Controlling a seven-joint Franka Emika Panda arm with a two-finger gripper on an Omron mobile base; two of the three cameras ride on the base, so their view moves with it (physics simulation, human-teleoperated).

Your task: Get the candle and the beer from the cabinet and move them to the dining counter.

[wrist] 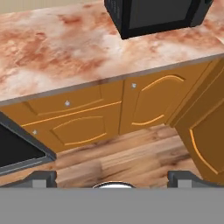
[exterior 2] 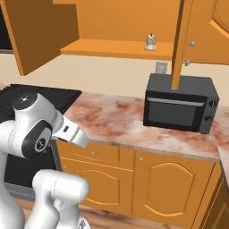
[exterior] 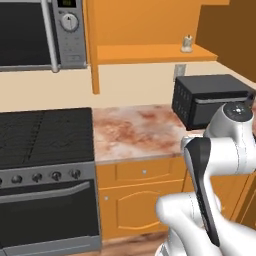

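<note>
Item one, the candle (exterior: 187,44): small, cream-white and lumpy, roughly cone-shaped with a darker tip, standing upright near the right end of the open shelf of the orange cabinet (exterior 2: 112,47), above and a little left of the black toaster oven (exterior 2: 180,106) in the right base view. Handling, by my judgement: light, stiff but waxy, so liable to dent or slip under a hard squeeze, and easy to tip; I would take it low around its broad base, jaws level with the shelf, and close gently. Item two, the beer: I cannot find the bottle on the part of the shelf I can see, so I cannot speak to its place. If glass, as a beer bottle should be, I would expect it to be heavier, smooth and breakable, best held round the body, not the neck. Item three, my gripper (wrist: 112,177): tips spread as wide as they go, nothing between them, pointing down past the marbled worktop (wrist: 57,48) at the lower cupboard doors (wrist: 83,127) and the wooden floor (wrist: 122,153), well below the shelf. Both fetches remain to be done.
</note>
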